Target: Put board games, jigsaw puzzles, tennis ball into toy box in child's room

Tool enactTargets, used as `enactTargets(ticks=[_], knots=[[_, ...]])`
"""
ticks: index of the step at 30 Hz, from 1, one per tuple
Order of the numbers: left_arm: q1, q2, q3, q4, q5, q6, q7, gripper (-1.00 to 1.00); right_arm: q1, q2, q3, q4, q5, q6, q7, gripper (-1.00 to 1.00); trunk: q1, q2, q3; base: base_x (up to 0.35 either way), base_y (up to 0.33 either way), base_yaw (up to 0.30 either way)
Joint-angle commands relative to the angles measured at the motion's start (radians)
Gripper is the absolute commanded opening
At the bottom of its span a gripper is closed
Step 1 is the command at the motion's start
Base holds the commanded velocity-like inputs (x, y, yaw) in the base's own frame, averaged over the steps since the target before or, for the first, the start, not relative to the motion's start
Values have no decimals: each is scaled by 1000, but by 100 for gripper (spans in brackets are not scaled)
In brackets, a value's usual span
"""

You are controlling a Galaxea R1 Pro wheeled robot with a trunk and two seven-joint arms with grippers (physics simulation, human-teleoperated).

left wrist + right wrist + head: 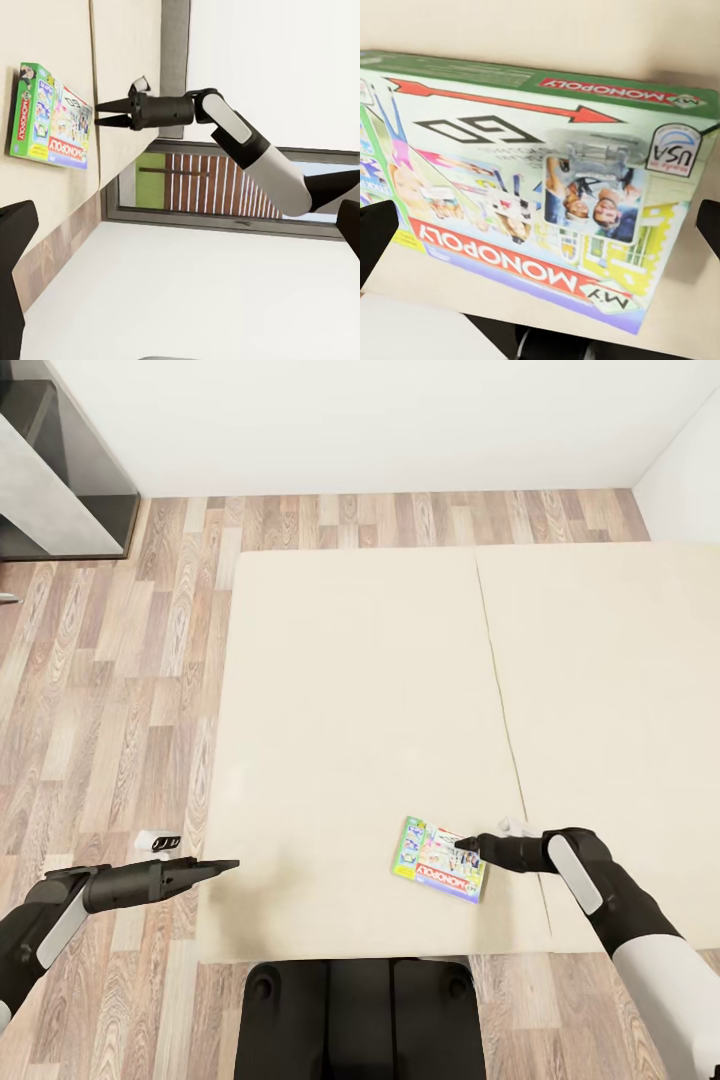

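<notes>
A board game (440, 860), a flat green-bordered Monopoly box, lies flat on the beige bed (350, 690) near its front edge. My right gripper (462, 848) hovers at the box's right side, open, its tips just over the box edge. In the left wrist view the same gripper (97, 115) points at the box (51, 116) with its jaws apart. The right wrist view looks straight down on the box (532, 180), with a dark finger (375, 236) at either side of it. My left gripper (228, 867) is open at the bed's front left edge, holding nothing.
The mattress has a seam (500, 700) running front to back. Wood-plank floor (110, 690) lies left of the bed. A dark cabinet (60, 470) stands at the far left. My base (360, 1020) is against the bed's front.
</notes>
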Motion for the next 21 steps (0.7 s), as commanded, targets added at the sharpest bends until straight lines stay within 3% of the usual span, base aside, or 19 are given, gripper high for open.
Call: enactTargets(ticks=[1, 21], knots=[[-1, 1, -4, 0, 6, 11, -2, 100, 0, 0, 1, 1, 9, 2, 9, 100, 1, -2, -1, 0, 0, 0], [-1, 1, -5, 0, 6, 10, -2, 100, -9, 2, 0, 44, 9, -8, 5, 100, 1, -2, -1, 0, 0, 0]])
